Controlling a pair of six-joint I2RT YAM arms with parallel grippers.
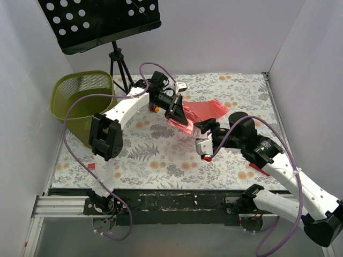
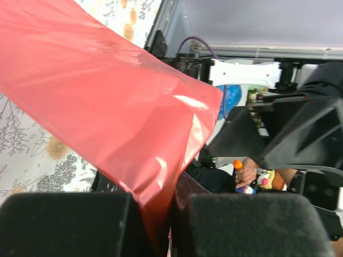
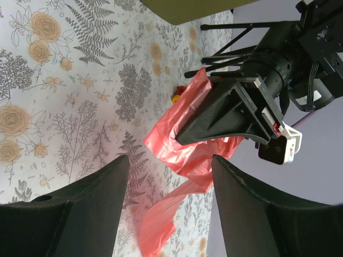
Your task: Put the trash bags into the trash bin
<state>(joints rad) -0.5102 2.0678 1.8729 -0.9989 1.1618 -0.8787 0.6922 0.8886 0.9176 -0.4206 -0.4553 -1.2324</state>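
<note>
The left gripper was closed hard on the trash bag, pinching one edge of the thin red film between its pads. Held that way, the bag hung off the jaws in a loose, creased sheet over the middle of the surface rather than lying flat on it. Whether its far end touched down could not be told.

The right gripper stood with its jaws wide and empty, just beside the bag and aimed at the hanging film. It was probably placed there to take a second hold or to gather the slack.

The trash bin sat at the far left of the surface, mouth up. It was well apart from the bag, so the carry across was not yet done.
</note>
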